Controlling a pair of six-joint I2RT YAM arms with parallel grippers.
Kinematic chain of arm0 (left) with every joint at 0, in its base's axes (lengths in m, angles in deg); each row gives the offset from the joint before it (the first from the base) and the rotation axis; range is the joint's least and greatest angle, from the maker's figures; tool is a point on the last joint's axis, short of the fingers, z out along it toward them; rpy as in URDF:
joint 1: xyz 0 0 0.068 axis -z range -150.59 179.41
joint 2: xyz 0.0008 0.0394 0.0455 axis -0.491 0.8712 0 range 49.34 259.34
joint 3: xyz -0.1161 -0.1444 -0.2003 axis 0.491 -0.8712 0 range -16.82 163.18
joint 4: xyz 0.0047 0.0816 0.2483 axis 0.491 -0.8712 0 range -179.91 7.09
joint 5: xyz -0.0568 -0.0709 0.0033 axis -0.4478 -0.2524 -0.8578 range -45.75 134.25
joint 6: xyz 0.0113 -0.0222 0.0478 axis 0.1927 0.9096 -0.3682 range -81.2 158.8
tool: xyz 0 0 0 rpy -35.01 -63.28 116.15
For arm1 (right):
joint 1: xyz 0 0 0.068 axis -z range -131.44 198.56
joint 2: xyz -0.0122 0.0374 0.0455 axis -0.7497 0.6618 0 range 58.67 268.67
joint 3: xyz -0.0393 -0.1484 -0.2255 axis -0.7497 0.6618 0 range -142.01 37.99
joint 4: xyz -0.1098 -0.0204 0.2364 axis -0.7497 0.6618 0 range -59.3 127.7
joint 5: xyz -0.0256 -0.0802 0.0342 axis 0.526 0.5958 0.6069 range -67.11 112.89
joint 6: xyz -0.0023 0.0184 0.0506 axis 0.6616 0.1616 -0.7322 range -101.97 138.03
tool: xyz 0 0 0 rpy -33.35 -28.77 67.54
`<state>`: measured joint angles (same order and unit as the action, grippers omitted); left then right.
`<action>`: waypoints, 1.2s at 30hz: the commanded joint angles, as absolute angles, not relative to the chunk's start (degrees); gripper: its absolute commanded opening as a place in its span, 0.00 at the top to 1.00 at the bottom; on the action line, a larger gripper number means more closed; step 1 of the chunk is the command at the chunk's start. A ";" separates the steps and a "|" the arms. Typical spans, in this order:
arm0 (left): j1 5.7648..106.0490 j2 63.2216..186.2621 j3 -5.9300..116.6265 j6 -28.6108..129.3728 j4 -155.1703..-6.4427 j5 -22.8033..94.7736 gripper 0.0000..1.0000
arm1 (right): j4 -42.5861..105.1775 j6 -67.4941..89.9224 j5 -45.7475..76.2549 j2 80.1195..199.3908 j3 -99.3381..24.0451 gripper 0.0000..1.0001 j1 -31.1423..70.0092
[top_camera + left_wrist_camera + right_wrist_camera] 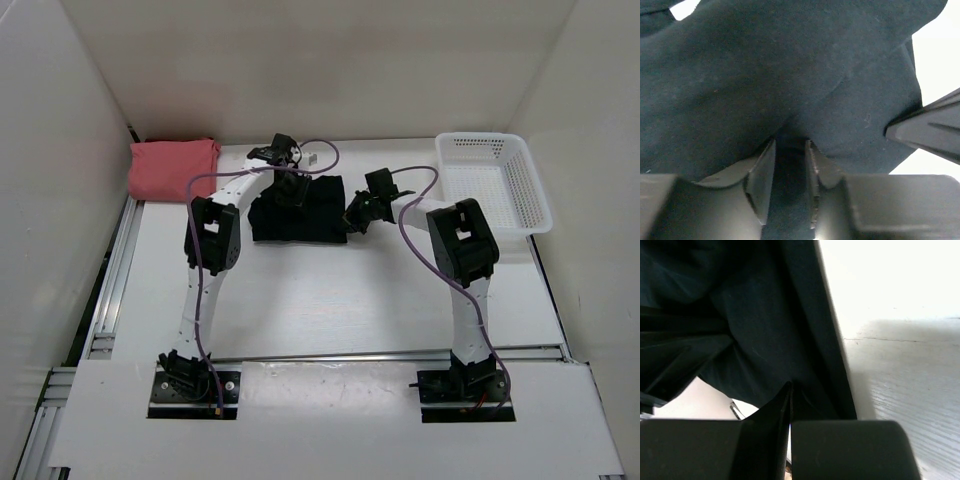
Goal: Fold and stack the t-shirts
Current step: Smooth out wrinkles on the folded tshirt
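The black t-shirt (300,215) lies bunched at the middle back of the table. My left gripper (293,190) is over its back left part, partly open at a fold of the black cloth (790,150). My right gripper (352,216) is at its right edge, shut on the black cloth (795,395). The black shirt fills most of the left wrist view (765,65) and the right wrist view (740,315). The salmon pink t-shirt (172,168) lies folded at the back left corner. The dark maroon shirt is out of view.
A white plastic mesh basket (494,180) stands at the back right. White walls close the table on three sides. A metal rail (110,290) runs along the left edge.
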<state>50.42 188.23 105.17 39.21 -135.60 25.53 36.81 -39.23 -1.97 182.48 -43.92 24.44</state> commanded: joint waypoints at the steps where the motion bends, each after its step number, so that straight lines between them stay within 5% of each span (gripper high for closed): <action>1: 50.68 187.41 107.46 38.80 -135.30 30.60 0.57 | 35.62 -41.21 -3.47 181.90 -42.17 1.00 24.48; 16: 50.15 196.71 122.29 38.80 -116.94 48.45 0.29 | 37.82 -38.31 -4.53 182.95 -40.50 1.00 24.48; 18: 49.62 198.74 125.98 38.80 -114.56 53.01 0.16 | 37.82 -37.79 -5.14 182.95 -40.50 1.00 24.48; 22: 46.55 192.54 125.50 38.80 -114.55 45.60 0.08 | 38.52 -35.24 -6.55 182.26 -41.81 1.00 24.48; 27: 41.28 175.56 112.39 38.80 -121.74 30.73 0.00 | 47.99 -28.13 0.20 178.57 -50.33 0.76 24.48; 28: 40.23 174.15 110.46 38.80 -123.76 26.10 0.00 | 49.06 -26.20 1.70 178.04 -51.39 0.61 24.48; 31: 38.11 171.24 102.11 38.80 -130.79 22.71 0.00 | 53.72 -23.20 8.46 177.50 -56.22 0.40 24.48; 36: 37.50 174.74 94.03 38.80 -137.23 20.34 0.00 | 61.36 -20.38 10.51 186.44 -70.25 0.33 25.61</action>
<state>35.98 169.84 99.47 38.81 -129.19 25.79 55.06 -24.49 6.99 182.64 -62.54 24.73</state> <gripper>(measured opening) 0.997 0.670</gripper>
